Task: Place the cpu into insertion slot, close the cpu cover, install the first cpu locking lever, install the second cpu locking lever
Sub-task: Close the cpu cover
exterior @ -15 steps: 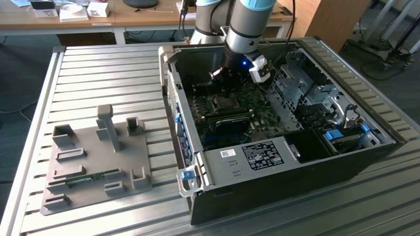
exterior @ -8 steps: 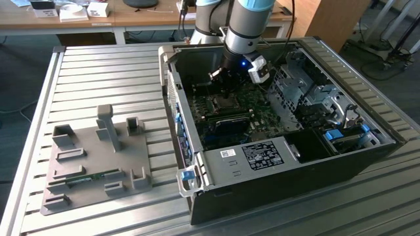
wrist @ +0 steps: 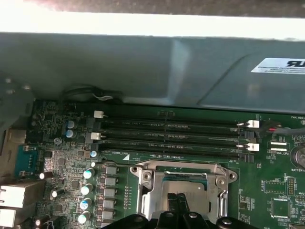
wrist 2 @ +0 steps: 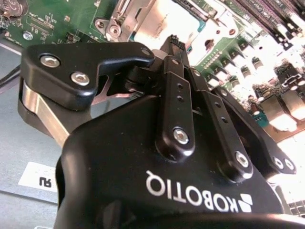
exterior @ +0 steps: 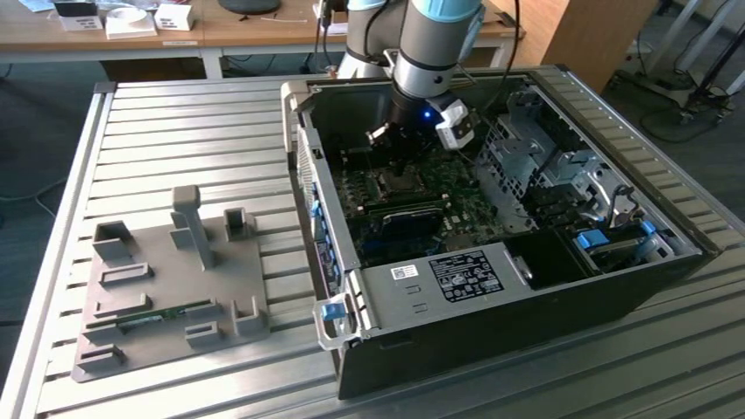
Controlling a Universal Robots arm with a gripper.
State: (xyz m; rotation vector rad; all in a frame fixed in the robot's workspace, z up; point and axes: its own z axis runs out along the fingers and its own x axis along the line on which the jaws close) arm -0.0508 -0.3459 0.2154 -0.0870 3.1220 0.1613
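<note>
The fingers (wrist: 175, 205), pressed shut on nothing, are poised directly over the cpu (wrist: 195, 188), framed by the flat-lying cpu cover (wrist: 147, 191).

Robotics lab, assembly test cell. Slatted aluminium workbench (exterior: 174, 113) fills centre of exterior view. Open desktop computer case (exterior: 501, 305) at 3 o'clock on it, industrial robot arm (exterior: 425, 52) reaching in from 12; gripper (wrist: 179, 200) above green motherboard (wrist: 62, 157) in first wrist view. Grey parts fixture (exterior: 163, 288) at 8 o'clock. Wooden desk (exterior: 233, 30) with white boxes (exterior: 131, 22) at 11. Wheeled equipment stand (exterior: 699, 87) at 2.
</note>
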